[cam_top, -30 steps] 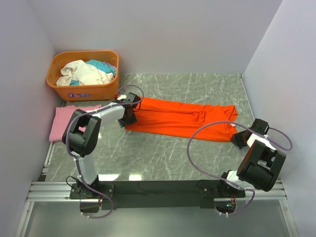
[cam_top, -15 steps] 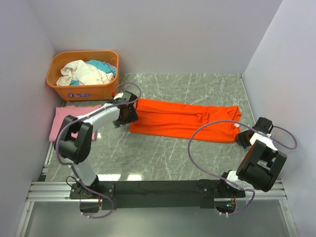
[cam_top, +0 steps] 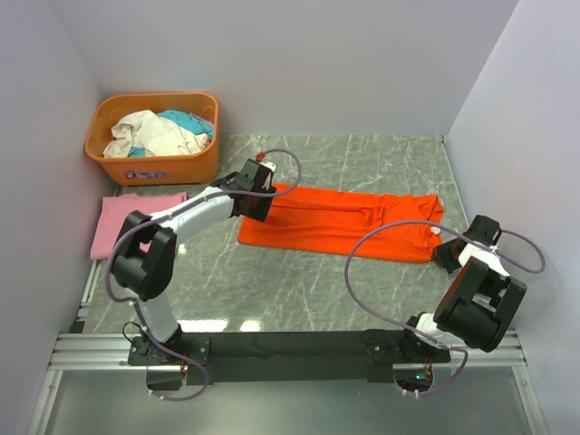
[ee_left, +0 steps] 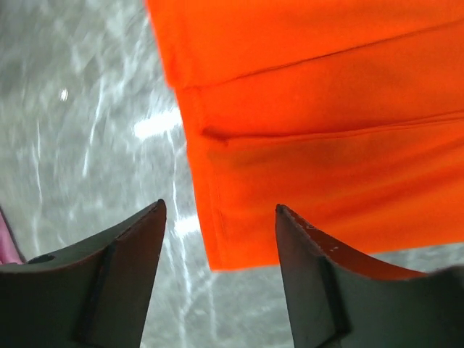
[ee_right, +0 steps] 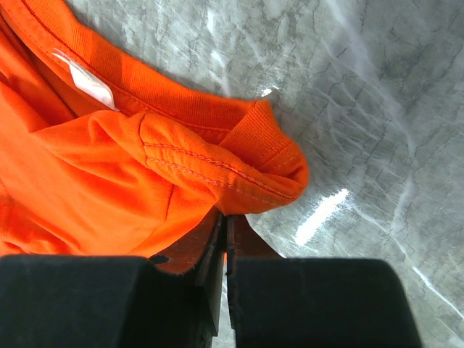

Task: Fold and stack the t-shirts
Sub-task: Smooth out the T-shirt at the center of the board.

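Orange-red t-shirt [cam_top: 344, 217] stretched flat across the bench [cam_top: 299, 290], one gripper at each end.

The left gripper [ee_left: 220, 210] hangs over the shirt's left end with its jaws spread apart, nothing between them. The right gripper [ee_right: 223, 225] is pinched tight on a fold of the shirt's collar end, where a white label [ee_right: 83, 80] shows. A folded pink t-shirt [cam_top: 122, 222] lies at the bench's left edge, just in front of an orange basket [cam_top: 154, 168] of clothes.
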Tool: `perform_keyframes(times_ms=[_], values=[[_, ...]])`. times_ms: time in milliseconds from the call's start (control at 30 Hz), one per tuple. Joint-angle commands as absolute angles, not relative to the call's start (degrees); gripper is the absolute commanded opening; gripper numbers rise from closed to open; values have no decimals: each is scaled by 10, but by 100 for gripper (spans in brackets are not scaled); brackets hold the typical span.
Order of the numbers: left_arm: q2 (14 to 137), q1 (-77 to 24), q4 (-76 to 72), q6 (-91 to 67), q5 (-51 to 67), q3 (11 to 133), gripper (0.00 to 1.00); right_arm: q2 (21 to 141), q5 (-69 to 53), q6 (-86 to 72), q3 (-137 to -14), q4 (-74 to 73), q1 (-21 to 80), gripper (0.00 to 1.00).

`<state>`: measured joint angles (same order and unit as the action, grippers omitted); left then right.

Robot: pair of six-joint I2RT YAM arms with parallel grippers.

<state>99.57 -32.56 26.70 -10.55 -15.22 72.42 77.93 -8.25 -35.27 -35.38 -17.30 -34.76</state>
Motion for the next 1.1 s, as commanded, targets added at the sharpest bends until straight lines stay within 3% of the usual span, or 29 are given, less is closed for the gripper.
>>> perform_keyframes(times_ms=[0,100,233,700,900,1067], values=[[1033,-323,254,19,-106,770,66,779,-69,-342,-370,-164,-350,7],[1057,-323,264,55,-73,790,63,780,-71,-342,-369,-163,-350,7],[1085,-323,274,88,-36,814,50,782,-71,-341,-370,-163,-350,7],[1159,-323,310,132,-4,880,50,789,-69,-338,-372,-163,-350,7],[1170,-320,326,143,18,883,41,790,-68,-337,-375,-163,-350,7],[1177,-315,331,148,21,886,23,791,-69,-337,-374,-163,-350,7]])
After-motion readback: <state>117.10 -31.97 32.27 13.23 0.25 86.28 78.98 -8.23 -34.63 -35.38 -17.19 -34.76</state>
